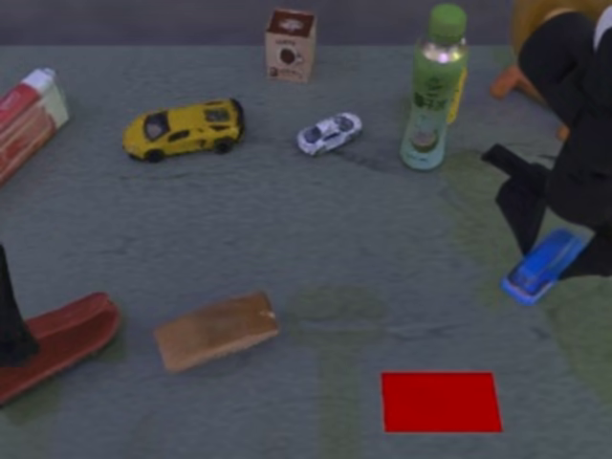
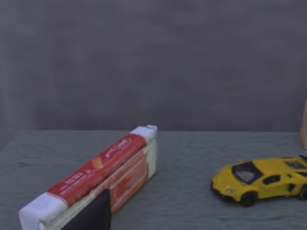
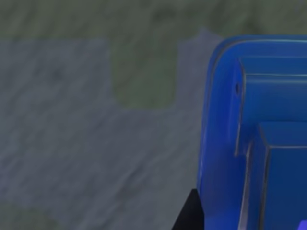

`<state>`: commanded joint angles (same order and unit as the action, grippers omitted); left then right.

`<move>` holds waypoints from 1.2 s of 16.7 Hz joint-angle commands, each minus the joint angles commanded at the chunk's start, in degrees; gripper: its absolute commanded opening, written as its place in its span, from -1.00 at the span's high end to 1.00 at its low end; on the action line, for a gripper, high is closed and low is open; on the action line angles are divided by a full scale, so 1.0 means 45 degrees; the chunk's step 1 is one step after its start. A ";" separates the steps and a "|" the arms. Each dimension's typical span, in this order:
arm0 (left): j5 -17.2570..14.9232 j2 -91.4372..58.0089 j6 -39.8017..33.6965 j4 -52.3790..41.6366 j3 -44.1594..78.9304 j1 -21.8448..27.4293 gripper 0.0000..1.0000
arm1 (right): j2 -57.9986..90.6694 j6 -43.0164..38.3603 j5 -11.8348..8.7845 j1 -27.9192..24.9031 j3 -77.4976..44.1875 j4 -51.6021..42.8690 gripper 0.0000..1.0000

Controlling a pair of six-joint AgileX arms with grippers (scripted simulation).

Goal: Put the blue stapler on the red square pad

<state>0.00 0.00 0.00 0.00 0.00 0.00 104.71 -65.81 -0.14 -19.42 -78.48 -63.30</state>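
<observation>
Top view: blue stapler [image 1: 543, 267] lies under right end effector [image 1: 564, 251].

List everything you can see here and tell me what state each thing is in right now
blue stapler: at the right side, off the pad, under the right pincer.
red square pad: flat, bare.
right pincer: at the stapler; grip not visible.
left arm: parked at the left edge.
green bottle: upright, capped.
brown carton: upright.
yellow toy car: on its wheels.
white toy car: on its wheels.
wooden block: lying flat.
</observation>
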 joint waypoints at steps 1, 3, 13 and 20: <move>0.0000 0.0000 0.0000 0.0000 0.0000 0.0000 -1.00 | 0.0000 0.0000 0.0000 0.0000 0.0000 0.0000 1.00; 0.0000 0.0000 0.0000 0.0000 0.0000 0.0000 -1.00 | 0.0046 -0.0023 -0.0004 0.0046 0.0031 0.0037 1.00; 0.0000 0.0000 0.0000 0.0000 0.0000 0.0000 -1.00 | 0.0096 0.5758 -0.0003 -0.1198 -0.0241 -0.0372 1.00; 0.0000 0.0000 0.0000 0.0000 0.0000 0.0000 -1.00 | -0.0047 1.5871 -0.0067 -0.2897 0.0192 -0.0990 1.00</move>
<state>0.00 0.00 0.00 0.00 0.00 0.00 104.50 5.61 -0.44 -32.45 -77.62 -67.76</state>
